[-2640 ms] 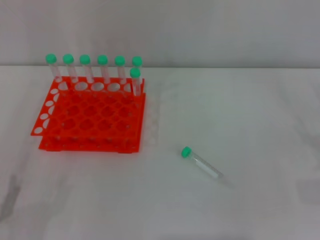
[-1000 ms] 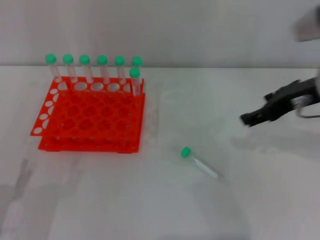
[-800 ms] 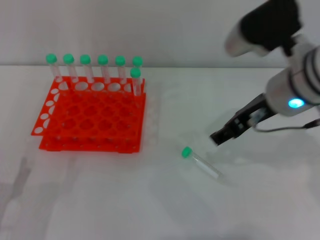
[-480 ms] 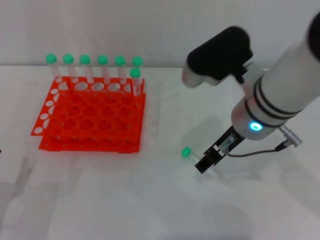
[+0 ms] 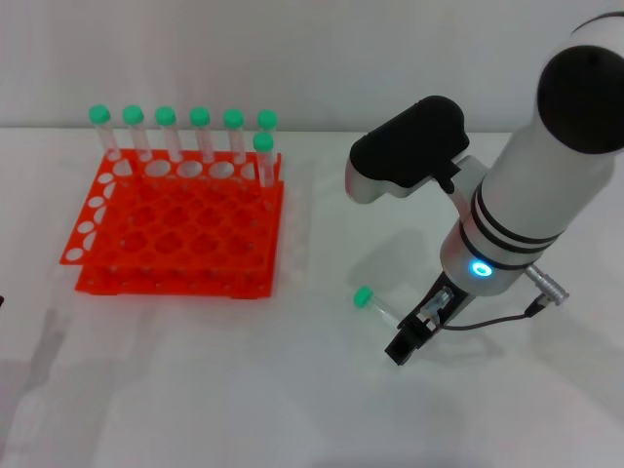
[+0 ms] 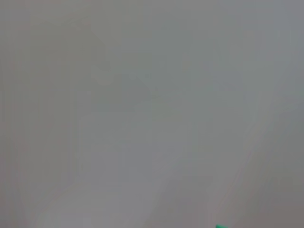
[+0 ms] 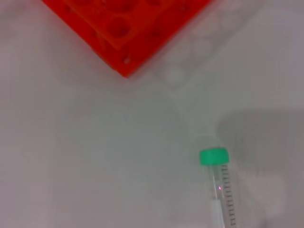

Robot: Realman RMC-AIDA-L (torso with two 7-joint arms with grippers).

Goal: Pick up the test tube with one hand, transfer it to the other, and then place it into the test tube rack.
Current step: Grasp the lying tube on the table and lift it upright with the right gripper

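The test tube lies flat on the white table, its green cap (image 5: 365,296) pointing towards the rack and its clear body partly hidden under my right gripper (image 5: 405,343). That gripper, black on a white arm with black rings, is low over the tube's far end. The right wrist view shows the tube (image 7: 219,187) with its cap close by. The orange-red test tube rack (image 5: 175,234) stands at the left of the table, and its corner shows in the right wrist view (image 7: 128,33). The left gripper is out of view.
Several green-capped tubes (image 5: 200,132) stand in the rack's back row, one more (image 5: 263,156) at its right end. The right arm's black-and-white housing (image 5: 409,156) hangs over the table's middle. The left wrist view shows only grey surface.
The right arm has swung in from the right and come down. Its gripper has moved from out of view to over the tube's far end. The tube has not moved.
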